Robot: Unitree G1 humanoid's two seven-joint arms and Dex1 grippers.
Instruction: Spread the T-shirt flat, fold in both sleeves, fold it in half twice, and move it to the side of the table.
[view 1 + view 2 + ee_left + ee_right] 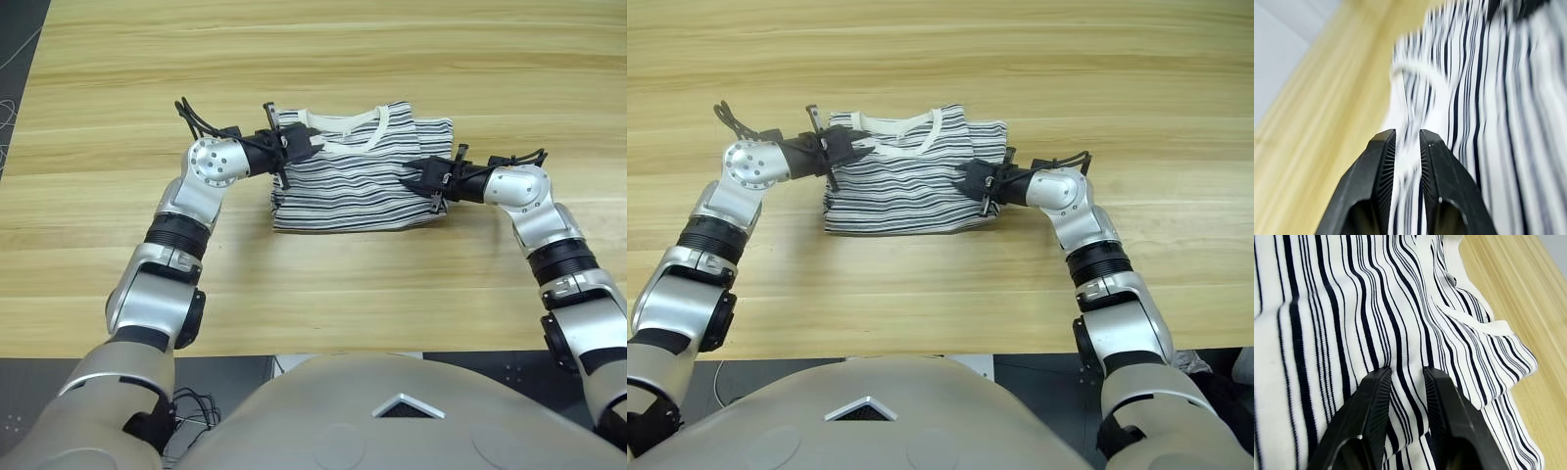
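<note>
Wooden table; left hand, right hand each part open over T-shirt cloth.

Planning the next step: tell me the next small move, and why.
Probably raise the left gripper and right gripper slightly together: they are part open over opposite edges of the T-shirt, which is already a compact folded rectangle and looks ready to carry sideways.

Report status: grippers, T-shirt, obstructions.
Left gripper part open over T-shirt beside collar. Right gripper part open over fabric near right edge. T-shirt folded compact, flat on table.
</note>
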